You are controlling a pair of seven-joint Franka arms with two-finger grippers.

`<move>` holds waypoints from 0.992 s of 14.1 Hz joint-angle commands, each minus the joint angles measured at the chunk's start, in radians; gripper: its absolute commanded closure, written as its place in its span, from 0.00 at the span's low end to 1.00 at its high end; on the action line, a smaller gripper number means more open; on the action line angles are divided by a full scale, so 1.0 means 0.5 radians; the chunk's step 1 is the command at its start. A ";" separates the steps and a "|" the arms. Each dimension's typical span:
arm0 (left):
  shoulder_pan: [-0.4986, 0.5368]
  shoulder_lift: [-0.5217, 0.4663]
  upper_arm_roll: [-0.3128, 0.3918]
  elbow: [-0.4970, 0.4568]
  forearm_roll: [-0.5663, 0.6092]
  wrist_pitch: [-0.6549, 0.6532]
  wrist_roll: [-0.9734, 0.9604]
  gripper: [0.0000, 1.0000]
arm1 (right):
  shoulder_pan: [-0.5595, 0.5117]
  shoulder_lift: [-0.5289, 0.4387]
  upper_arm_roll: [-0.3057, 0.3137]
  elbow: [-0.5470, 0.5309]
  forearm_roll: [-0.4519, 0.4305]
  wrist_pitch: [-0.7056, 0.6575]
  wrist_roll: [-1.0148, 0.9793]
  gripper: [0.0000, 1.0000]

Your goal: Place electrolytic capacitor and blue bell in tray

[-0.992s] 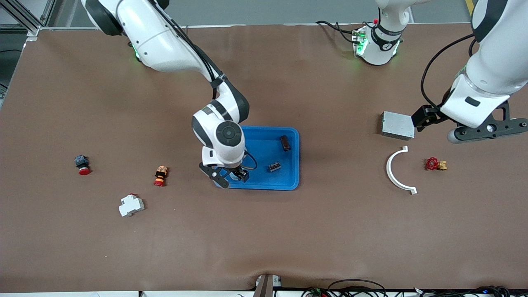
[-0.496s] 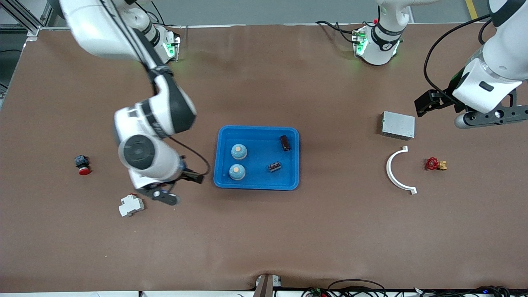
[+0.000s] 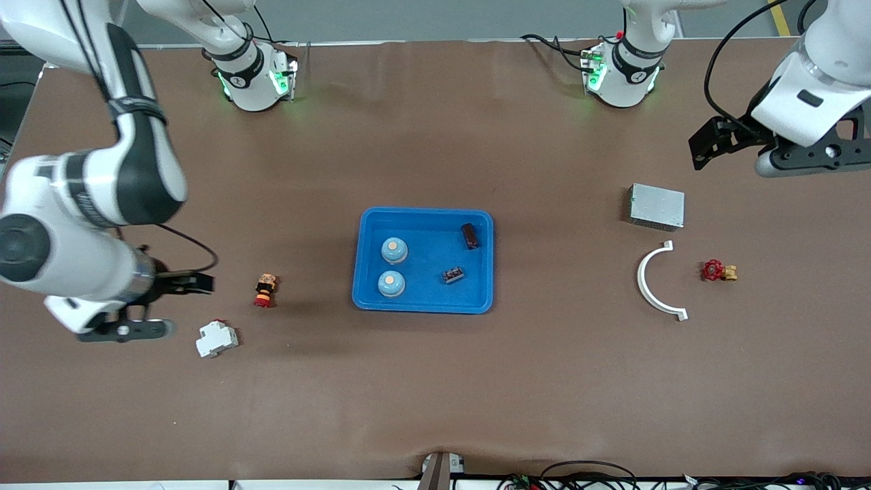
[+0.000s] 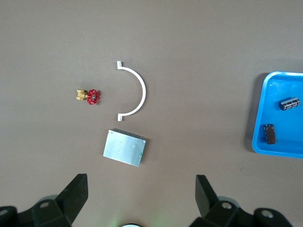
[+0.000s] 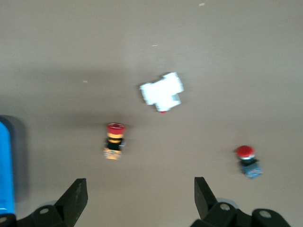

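The blue tray (image 3: 422, 305) lies mid-table. In it are two blue bells (image 3: 394, 250) (image 3: 390, 283) and two dark electrolytic capacitors (image 3: 469, 235) (image 3: 452, 275). The left wrist view catches the tray's end (image 4: 284, 123) with both capacitors (image 4: 289, 103) (image 4: 270, 134). My right gripper (image 3: 122, 330) (image 5: 138, 182) is open and empty over bare table toward the right arm's end, beside a white breaker. My left gripper (image 3: 810, 158) (image 4: 140, 178) is open and empty over the table near the grey metal box.
Toward the right arm's end lie a white breaker (image 3: 216, 338) (image 5: 162, 92), a red-yellow push button (image 3: 265, 290) (image 5: 114, 141) and a red-blue button (image 5: 248, 161). Toward the left arm's end lie a grey metal box (image 3: 656, 206) (image 4: 124, 147), a white arc (image 3: 653, 286) and a red valve (image 3: 718, 271).
My right arm has swung from over the tray out toward its end of the table, uncovering both blue bells. My left arm has drawn back toward its base.
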 commanded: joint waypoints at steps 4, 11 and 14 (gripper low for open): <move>-0.005 -0.138 0.026 -0.050 -0.037 -0.084 0.130 0.00 | -0.210 -0.253 0.047 -0.134 0.007 -0.107 -0.057 0.00; 0.002 -0.120 0.029 -0.069 -0.034 -0.084 0.151 0.00 | -0.317 -0.563 0.047 -0.358 0.202 -0.082 0.018 0.00; 0.093 -0.135 0.029 -0.072 -0.037 -0.093 0.206 0.00 | -0.394 -0.664 0.044 -0.367 0.292 -0.110 0.012 0.00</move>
